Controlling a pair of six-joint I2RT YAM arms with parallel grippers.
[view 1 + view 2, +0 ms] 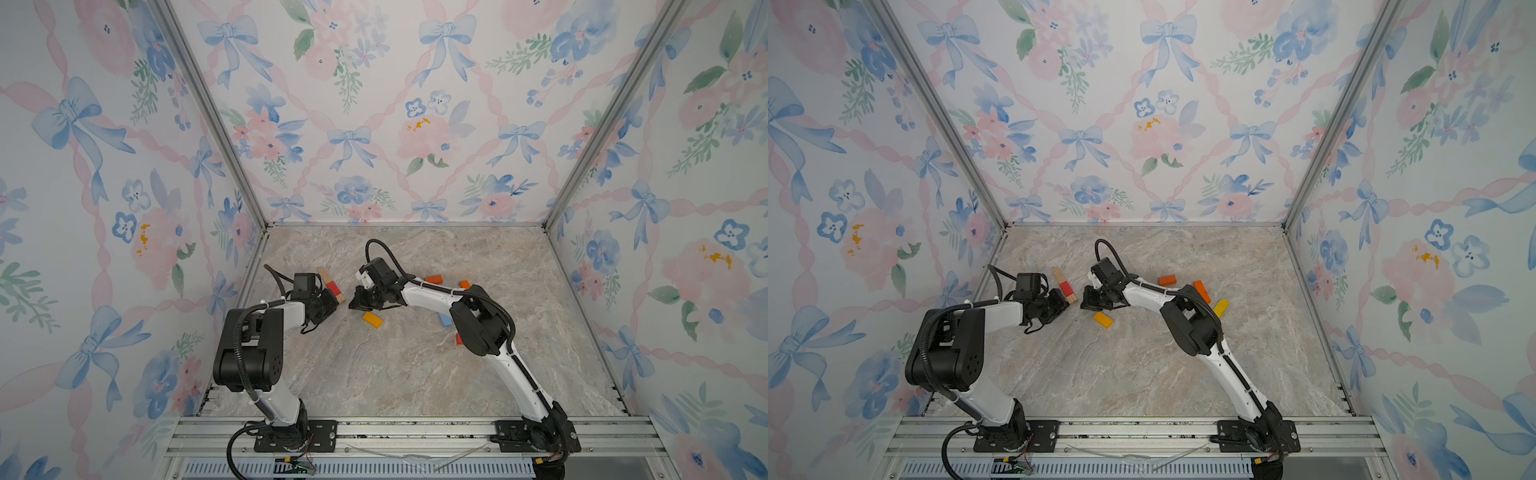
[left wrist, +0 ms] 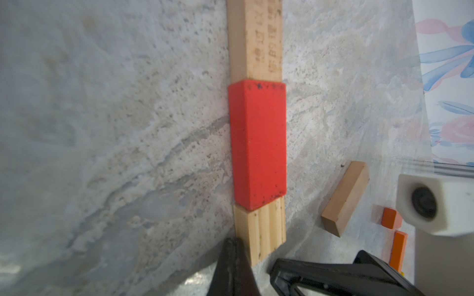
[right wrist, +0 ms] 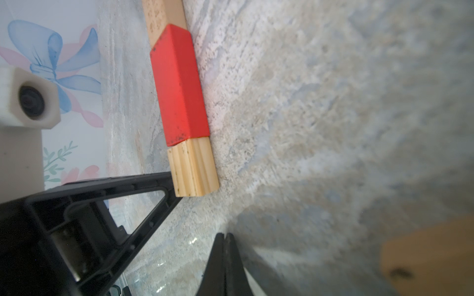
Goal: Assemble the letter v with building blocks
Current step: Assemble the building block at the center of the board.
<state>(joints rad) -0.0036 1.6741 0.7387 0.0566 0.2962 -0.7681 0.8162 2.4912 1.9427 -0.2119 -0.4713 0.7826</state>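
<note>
Left gripper (image 2: pixel 233 243) closed, empty, tip against grooved pale-wood block (image 2: pixel 261 228) abutting red rectangular wooden block (image 2: pixel 257 143) | right gripper (image 3: pixel 225 237) closed, empty, near red block.

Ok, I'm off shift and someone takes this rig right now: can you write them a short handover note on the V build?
Left gripper: shut, empty, tip beside the ridged wood block.
Right gripper: shut, empty, facing it.
Done: one stroke laid end to end: wood bar, red block, ridged wood block.
Loose: yellow block, plain wood block, orange block, second orange block, light blue block; more partly hidden by the right arm.
Left: lay the second stroke to meet the first.
</note>
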